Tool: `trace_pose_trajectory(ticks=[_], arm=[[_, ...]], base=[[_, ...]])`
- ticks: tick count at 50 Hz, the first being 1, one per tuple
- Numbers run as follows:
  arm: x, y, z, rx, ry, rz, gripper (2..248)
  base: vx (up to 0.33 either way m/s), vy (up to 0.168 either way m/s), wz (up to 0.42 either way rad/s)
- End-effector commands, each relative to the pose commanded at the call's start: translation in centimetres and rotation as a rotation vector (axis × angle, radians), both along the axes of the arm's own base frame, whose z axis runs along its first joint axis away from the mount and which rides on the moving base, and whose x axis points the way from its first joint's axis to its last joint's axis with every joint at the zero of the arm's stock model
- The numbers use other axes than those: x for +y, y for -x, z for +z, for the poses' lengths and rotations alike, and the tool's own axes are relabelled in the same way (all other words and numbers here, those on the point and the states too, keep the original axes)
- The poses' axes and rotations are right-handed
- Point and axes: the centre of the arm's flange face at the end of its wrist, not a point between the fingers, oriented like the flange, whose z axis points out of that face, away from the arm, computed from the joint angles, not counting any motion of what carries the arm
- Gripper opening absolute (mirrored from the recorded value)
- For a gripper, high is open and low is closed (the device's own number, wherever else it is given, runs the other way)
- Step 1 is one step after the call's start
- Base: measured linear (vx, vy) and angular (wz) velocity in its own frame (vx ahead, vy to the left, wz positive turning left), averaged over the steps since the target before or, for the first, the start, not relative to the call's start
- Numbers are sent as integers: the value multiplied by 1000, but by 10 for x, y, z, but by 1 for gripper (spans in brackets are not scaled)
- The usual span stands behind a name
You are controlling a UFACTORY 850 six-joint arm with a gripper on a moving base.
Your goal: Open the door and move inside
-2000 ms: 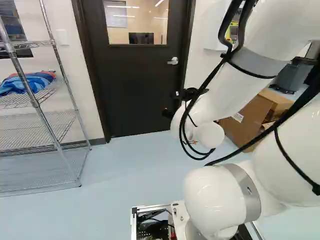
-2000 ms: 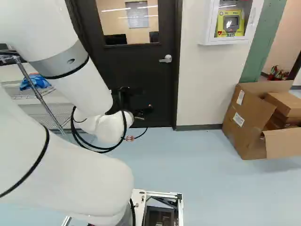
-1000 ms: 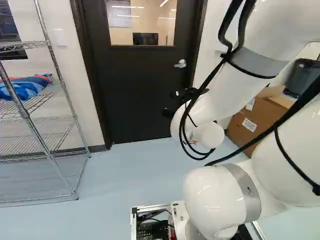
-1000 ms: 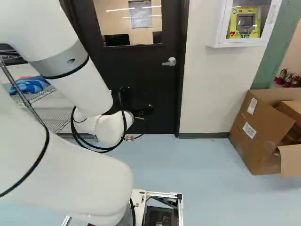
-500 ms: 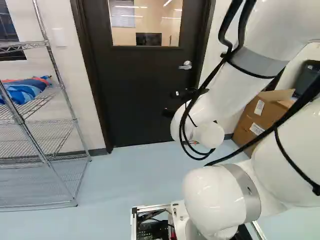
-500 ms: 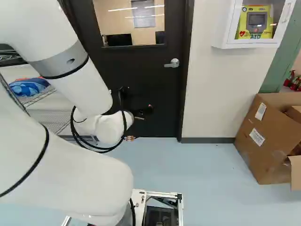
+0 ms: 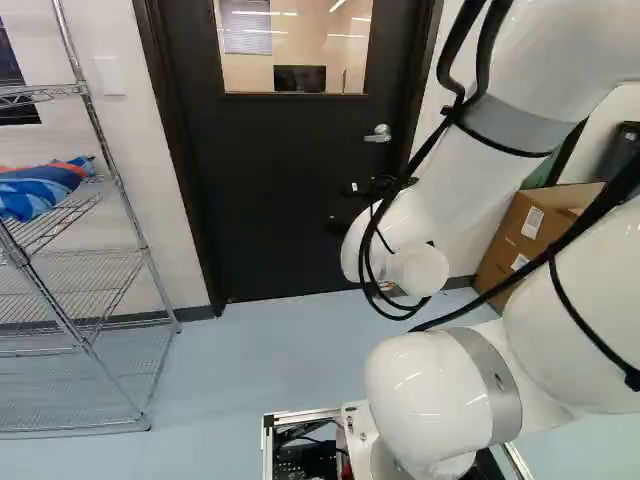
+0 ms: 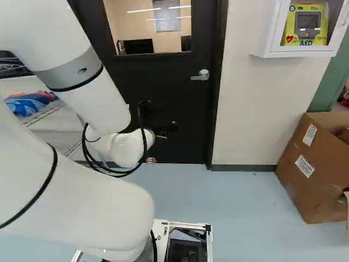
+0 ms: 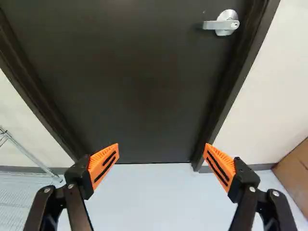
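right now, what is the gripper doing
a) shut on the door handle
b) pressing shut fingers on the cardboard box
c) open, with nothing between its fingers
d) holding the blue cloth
c: in the wrist view the gripper has its two fingers spread wide with only a gap between them, and the door handle is well ahead, untouched.

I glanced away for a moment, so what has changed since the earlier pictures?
The base has moved closer to the door, shifting the whole scene in both base views. The arm keeps its pose, and the door is still shut. The gripper stands open, holding nothing.
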Motion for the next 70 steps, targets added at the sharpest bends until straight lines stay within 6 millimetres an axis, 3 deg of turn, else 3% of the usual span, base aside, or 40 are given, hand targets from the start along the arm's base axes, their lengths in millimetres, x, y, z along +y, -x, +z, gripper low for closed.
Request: trace_pose_trajectory(ticks=[70], arm=[[0, 0, 0, 0, 0, 0, 247]], base=[[120, -22, 1]])
